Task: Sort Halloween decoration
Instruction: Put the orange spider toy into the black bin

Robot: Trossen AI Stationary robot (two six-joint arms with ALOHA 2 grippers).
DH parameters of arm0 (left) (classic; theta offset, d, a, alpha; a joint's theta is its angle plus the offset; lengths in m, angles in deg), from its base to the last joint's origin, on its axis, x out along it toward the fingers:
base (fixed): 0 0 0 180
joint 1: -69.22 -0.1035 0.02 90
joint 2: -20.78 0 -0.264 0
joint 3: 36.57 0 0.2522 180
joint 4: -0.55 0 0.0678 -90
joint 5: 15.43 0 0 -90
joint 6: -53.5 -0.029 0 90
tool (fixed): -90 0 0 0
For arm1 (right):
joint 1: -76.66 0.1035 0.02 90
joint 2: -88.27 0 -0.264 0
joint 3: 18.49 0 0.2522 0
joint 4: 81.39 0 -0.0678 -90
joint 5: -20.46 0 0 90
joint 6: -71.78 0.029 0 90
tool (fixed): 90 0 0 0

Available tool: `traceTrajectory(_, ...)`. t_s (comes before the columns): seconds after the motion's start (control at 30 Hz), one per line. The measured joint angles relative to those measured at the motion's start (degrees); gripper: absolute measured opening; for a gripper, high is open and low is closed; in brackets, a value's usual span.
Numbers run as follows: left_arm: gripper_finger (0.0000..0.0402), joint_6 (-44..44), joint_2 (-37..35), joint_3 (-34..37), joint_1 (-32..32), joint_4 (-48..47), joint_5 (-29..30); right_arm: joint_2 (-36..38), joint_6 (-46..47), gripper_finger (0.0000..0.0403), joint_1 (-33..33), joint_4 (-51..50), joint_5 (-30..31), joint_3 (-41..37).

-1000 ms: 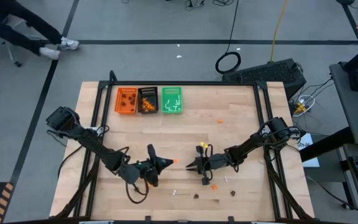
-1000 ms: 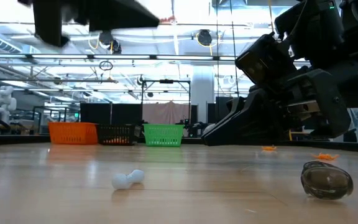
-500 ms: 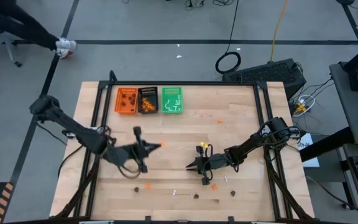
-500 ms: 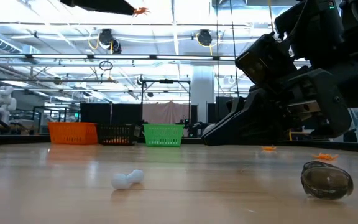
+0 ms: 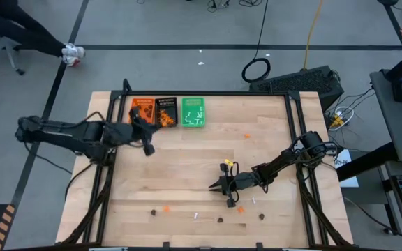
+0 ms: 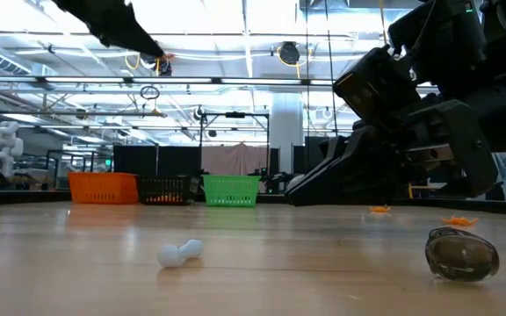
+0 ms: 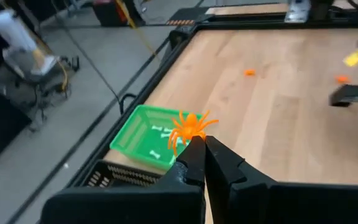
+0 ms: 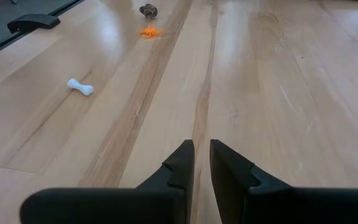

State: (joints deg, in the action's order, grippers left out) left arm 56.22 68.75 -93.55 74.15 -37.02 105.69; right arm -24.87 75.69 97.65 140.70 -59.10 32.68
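Left gripper [image 7: 199, 144]: jaws closed on an orange spider [image 7: 188, 128], carried from bench centre to above the trays [image 5: 164, 112] since a second ago; drop into black tray likely next. Right gripper [image 5: 218, 185]: unmoved mid-bench, jaws nearly closed, empty. Bones [image 8: 80, 87] remain unsorted.

Lab room w/ grey floor

Grey floor [image 5: 187, 28] w/ black tape lines [image 5: 208, 47]; coiled black cable [image 5: 256, 70]; bright ceiling strip lights [image 6: 262, 17]; pale wooden table [image 5: 257, 118].
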Motion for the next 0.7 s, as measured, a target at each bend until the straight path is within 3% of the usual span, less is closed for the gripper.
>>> traceTrajectory(0.23, 0.0000, -0.22, 1.65, -0.01, -15.31, -2.10, -11.25, 0.00, -0.32, 0.0041, -0.37, 0.00, 0.02, 0.00)
traceTrajectory(0.43, 0.0000, -0.26, 7.72, 1.09, -26.70, -3.73, -13.91, 0.00, 0.06, 0.0041, -0.32, 0.00, 0.00, 0.00)
traceTrajectory(0.7, 0.0000, -0.89, 19.30, 1.42, -32.56, 0.71, -19.10, 0.00, 2.97, 0.0041, -0.28, 0.00, 0.00, 0.00)
